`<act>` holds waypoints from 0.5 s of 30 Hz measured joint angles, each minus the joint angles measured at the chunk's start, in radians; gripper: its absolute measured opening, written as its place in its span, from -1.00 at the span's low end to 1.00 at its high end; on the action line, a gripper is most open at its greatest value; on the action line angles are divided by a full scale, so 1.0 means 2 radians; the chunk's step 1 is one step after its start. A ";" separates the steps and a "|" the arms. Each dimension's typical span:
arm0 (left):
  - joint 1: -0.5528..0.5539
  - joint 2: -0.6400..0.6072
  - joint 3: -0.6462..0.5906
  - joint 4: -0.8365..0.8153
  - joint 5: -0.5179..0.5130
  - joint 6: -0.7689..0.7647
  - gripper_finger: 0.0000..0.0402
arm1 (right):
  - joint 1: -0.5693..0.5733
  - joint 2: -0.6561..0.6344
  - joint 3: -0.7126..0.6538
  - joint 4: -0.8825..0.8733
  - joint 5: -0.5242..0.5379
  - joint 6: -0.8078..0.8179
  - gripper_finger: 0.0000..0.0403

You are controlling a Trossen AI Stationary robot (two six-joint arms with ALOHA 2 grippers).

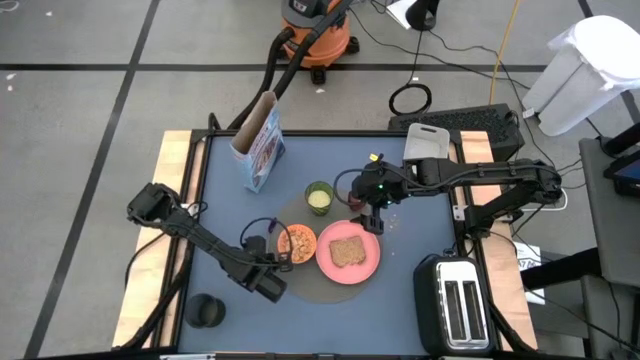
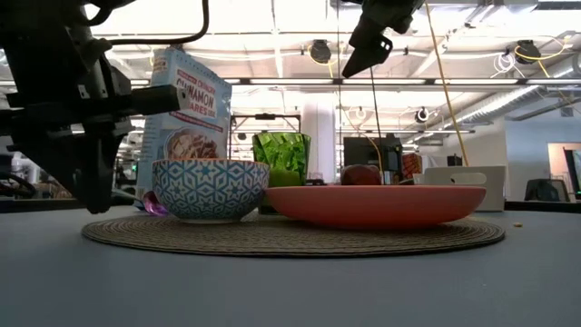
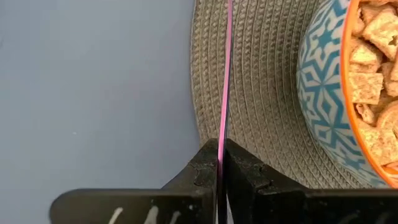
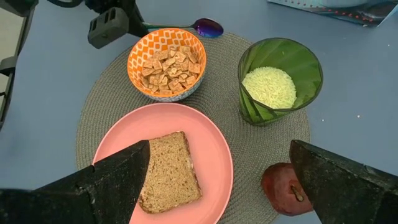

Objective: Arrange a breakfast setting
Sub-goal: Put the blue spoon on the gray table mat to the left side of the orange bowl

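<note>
mat [image 1: 330,290]: round woven, centre of counter [image 1: 420,240], toward the near edge
plate [image 1: 368,262]: pink, on the right part of the mat, toast [image 1: 347,251] flat on it
bowl [image 1: 297,243]: orange inside, blue pattern outside, holds cereal squares, on the mat just left of the plate
cup [image 1: 319,198]: green, white grains inside, at the mat's far edge
fruit [image 4: 287,188]: dark red, at the mat's edge just beside the plate and near the cup
spoon [image 4: 198,27]: purple-teal, bowl end lies on the counter at the mat's edge, just beside the bowl on its left side
bag [image 1: 260,143]: blue cereal bag, upright, far-left part of counter, well apart from the mat
left gripper [image 3: 221,163]: clamped on the spoon handle, low over the mat's left edge, next to the bowl
right gripper [image 4: 219,163]: fingers spread wide, holding nothing, up over the plate and fruit
toaster [image 1: 462,305]: near right corner of counter
black cup [image 1: 206,311]: near left corner
</note>
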 joint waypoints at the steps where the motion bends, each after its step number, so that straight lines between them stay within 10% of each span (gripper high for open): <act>1: 0.000 0.000 0.000 0.000 0.000 0.000 -0.87 | 0.000 0.000 0.000 0.000 0.000 0.000 0.89; 15: 0.002 0.000 0.000 0.020 0.000 0.016 -0.85 | 0.000 0.000 0.000 0.000 0.000 0.000 0.89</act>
